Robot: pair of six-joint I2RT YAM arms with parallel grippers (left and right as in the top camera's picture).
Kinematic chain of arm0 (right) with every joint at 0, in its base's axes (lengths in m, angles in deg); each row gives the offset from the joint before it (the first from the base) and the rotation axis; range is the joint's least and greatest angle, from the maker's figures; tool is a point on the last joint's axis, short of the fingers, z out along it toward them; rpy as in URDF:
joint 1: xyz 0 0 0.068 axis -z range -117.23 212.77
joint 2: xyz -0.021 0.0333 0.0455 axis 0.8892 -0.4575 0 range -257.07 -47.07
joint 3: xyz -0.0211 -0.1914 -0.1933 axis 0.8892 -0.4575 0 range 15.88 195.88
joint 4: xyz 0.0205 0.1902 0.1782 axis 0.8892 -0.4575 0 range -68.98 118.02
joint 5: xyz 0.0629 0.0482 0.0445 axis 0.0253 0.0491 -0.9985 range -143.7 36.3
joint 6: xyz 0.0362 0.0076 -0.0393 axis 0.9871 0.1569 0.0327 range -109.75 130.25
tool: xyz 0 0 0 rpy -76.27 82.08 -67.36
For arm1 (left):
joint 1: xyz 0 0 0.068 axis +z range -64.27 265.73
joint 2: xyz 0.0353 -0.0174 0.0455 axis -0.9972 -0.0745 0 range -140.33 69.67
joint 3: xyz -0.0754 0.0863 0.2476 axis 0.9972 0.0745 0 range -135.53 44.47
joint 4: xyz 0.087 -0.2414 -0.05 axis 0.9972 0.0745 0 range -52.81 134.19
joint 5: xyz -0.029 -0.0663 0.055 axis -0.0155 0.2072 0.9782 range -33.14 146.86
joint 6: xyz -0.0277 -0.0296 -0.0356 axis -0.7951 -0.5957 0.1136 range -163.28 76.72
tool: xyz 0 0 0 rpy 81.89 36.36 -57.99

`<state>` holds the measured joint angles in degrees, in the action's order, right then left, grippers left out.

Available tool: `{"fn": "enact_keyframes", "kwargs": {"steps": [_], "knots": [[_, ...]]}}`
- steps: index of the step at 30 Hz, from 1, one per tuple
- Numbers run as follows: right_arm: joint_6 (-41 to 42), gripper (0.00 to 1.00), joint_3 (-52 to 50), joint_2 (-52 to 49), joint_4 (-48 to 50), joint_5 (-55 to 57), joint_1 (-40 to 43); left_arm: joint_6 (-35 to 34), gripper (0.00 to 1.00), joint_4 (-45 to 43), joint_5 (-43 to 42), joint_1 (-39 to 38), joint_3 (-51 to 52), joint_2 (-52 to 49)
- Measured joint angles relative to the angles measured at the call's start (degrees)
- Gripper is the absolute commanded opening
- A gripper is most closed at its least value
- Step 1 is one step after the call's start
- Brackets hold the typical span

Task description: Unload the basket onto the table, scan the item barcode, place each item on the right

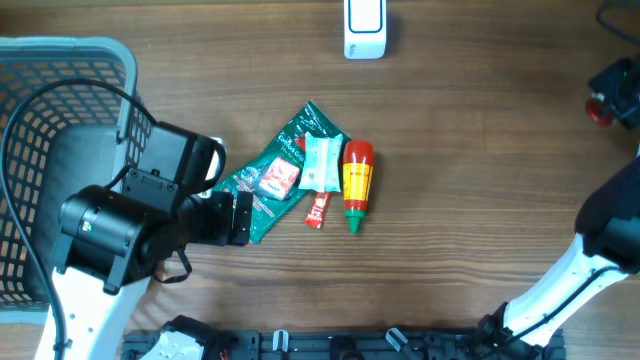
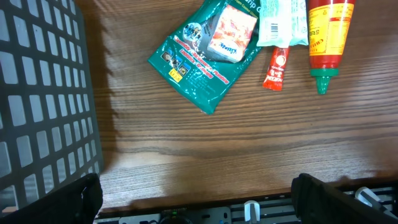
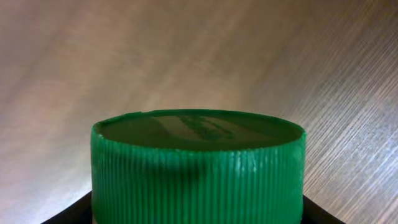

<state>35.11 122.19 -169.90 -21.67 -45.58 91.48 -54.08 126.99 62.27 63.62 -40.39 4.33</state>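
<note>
Right tool [image 3: 199, 214] clamps a green plastic cap [image 3: 199, 165] — round, flat-topped, finely ribbed — seen against the grained wooden tabletop [image 3: 93, 56]. Left tool [image 1: 236, 217] gapes wide beside a crinkled green foil pouch [image 1: 262, 190], a red sachet [image 1: 317, 210] and a red-and-yellow squeeze bottle [image 1: 357, 180] — grey mesh basket [image 1: 40, 100] at its other side, white scanner [image 1: 363, 28] well apart.

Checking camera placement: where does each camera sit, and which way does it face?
Overhead: above the wooden table, looking down at a green foil pouch, red sauce bottle, grey mesh basket; left arm, right arm show.
Left wrist: on that arm, facing down at the tabletop; open left gripper frames the bottom.
Right wrist: on its arm, close on a green ribbed cap; dark finger edges only.
Shared: overhead and left wrist show pouch, bottle, basket.
</note>
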Motion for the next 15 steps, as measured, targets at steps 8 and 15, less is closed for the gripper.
{"fn": "enact_keyframes", "kwargs": {"steps": [8, 15], "knots": [[-1.2, 0.39, -1.0, -5.6, 1.1, 5.0, 1.5, 0.0, 1.00, 0.0, 0.0, 0.0, 0.0, 0.0], [-1.8, 0.45, -1.0, -5.6, 2.9, 10.0, 6.7, 0.0, 1.00, 0.0, 0.0, 0.0, 0.0, 0.0]]}}
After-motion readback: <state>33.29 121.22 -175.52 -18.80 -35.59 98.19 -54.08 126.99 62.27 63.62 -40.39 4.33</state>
